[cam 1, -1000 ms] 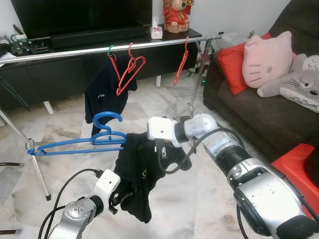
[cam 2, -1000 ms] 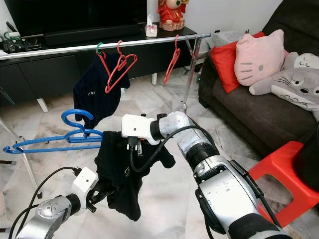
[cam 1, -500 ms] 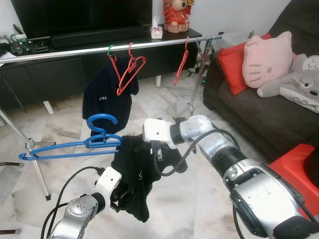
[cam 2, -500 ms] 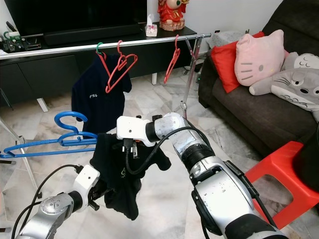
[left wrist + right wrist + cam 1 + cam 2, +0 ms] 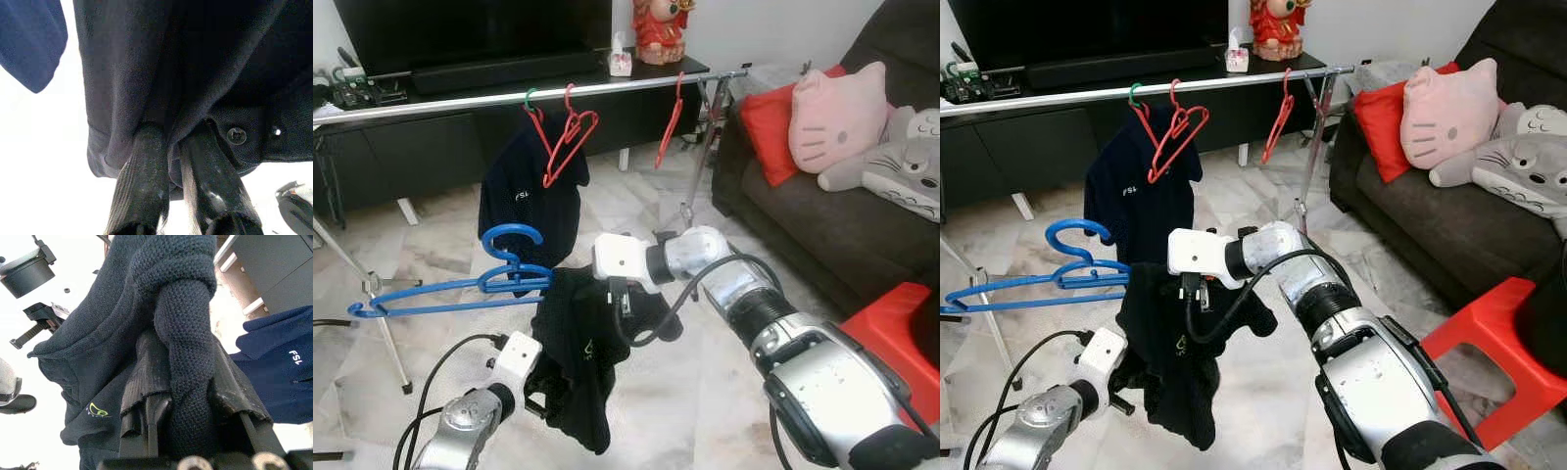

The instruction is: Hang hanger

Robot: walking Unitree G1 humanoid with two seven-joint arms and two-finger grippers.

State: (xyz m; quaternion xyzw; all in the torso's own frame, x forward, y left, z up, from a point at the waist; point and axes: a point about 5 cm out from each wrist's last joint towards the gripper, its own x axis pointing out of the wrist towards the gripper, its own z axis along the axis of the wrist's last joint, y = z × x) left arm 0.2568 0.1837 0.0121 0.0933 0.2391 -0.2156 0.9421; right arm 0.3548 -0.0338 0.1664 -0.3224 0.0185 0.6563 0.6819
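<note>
Since a second ago the blue hanger has slid toward the robot's left and a little lower, and the black garment [image 5: 578, 362] now hangs further down between the two arms.

On the left, the hanger lies nearly level in the air, hook up. One end is buried in the top of the black garment; the other reaches out over the marble floor [image 5: 685, 392].

The left gripper [image 5: 168, 147], low and near the robot, has its fingers [image 5: 142, 181] closed to a narrow gap, with a fold of the black garment pinched between them at the garment's lower part.

The right gripper [image 5: 186, 387], higher up at the garment's top edge, is clamped on a thick roll of the knitted black fabric that bulges between its fingers [image 5: 146, 377].

Behind, a metal rail [image 5: 509, 96] runs across in front of a dark TV cabinet [image 5: 411, 147]. On it hang a navy shirt [image 5: 530, 201] on a green-hooked hanger, red hangers [image 5: 566, 137] just beside it, and another red hanger [image 5: 671, 122] further right.

At far right stand a dark sofa [image 5: 803, 215] with plush cushions [image 5: 837, 113] and a red stool [image 5: 896, 328].
</note>
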